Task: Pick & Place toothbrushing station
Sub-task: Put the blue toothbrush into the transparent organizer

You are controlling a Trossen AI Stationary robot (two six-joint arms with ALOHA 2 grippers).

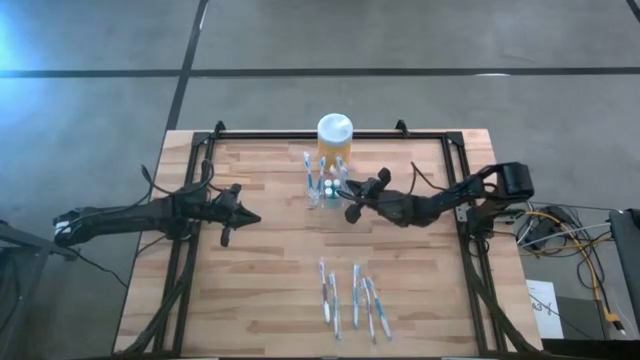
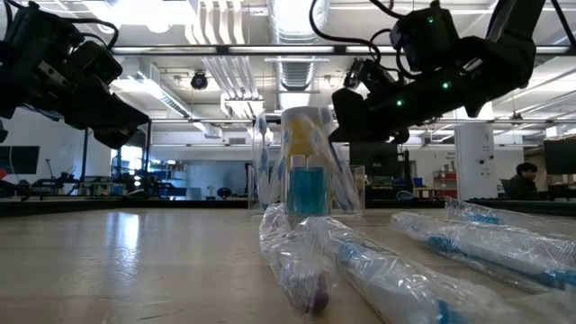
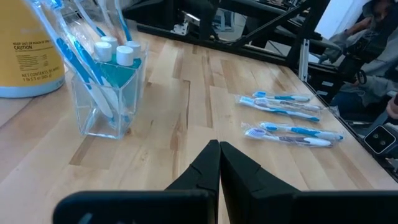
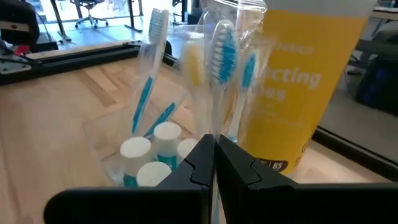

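The toothbrushing station (image 1: 325,188) is a clear holder with wrapped toothbrushes and small white-capped bottles, standing on its base on the table just in front of a yellow jar (image 1: 334,140). It also shows in the left wrist view (image 3: 106,93), the right wrist view (image 4: 149,149) and the low view (image 2: 306,184). My right gripper (image 1: 350,211) is shut, above the table at the holder's right side, level with the brush heads (image 4: 211,144). My left gripper (image 1: 248,216) is shut and empty, left of the holder, clear of the table (image 3: 219,149). My right gripper's shut fingertips (image 4: 205,146) stand right at the wrapped toothbrushes (image 4: 224,62) that stick up from the holder, coming level from the table's right. Whether they touch the wrapping or the holder, I cannot tell.
Several wrapped toothbrushes (image 1: 352,297) lie loose on the table near its front edge, also in the left wrist view (image 3: 286,118) and close in the low view (image 2: 378,270). The yellow jar (image 4: 305,81) stands right behind the holder. Black frame rails (image 1: 190,200) run along the table's sides.
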